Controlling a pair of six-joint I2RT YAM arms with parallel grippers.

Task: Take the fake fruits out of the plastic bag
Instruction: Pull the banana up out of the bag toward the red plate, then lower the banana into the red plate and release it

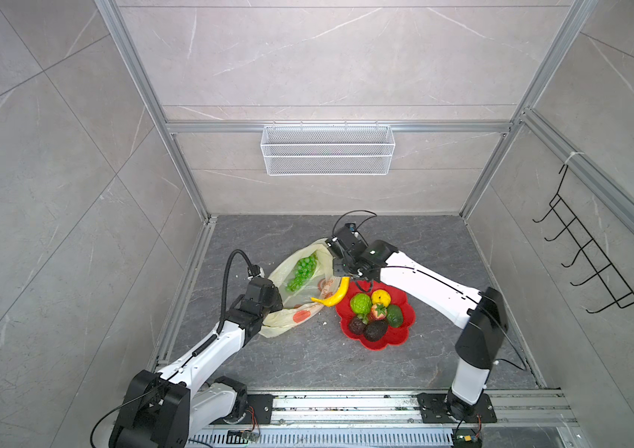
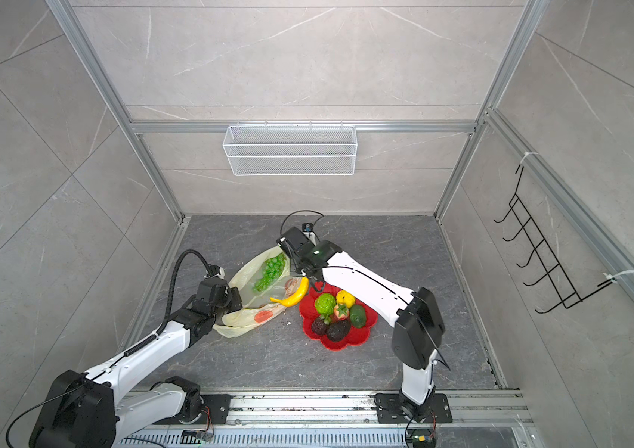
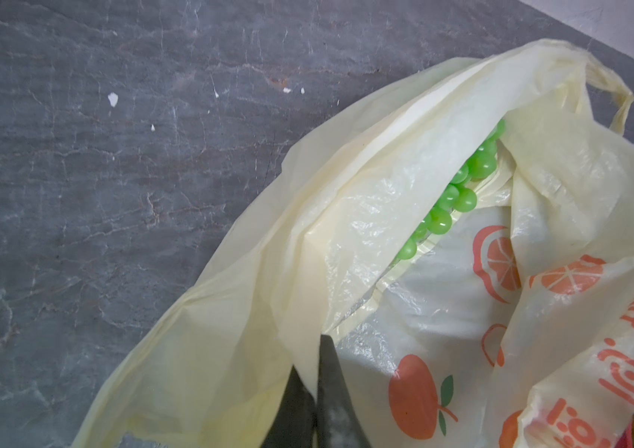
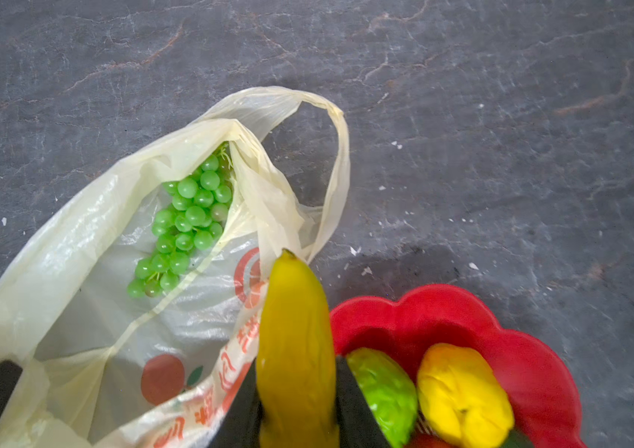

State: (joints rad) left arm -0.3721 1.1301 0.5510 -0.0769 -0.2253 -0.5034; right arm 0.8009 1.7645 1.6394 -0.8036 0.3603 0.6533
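while your left gripper (image 3: 309, 355) pinched the thin cream plastic bag (image 3: 230, 329), your right gripper (image 4: 297, 399), clamping the curved yellow banana (image 4: 294, 318), needed slow lifting.

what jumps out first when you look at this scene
The red flower-shaped plate piled with glossy fruits stands out right of centre on the grey table. Beside it the right gripper holds a yellow banana, and the left gripper pinches the pale plastic bag, a green grape bunch inside.
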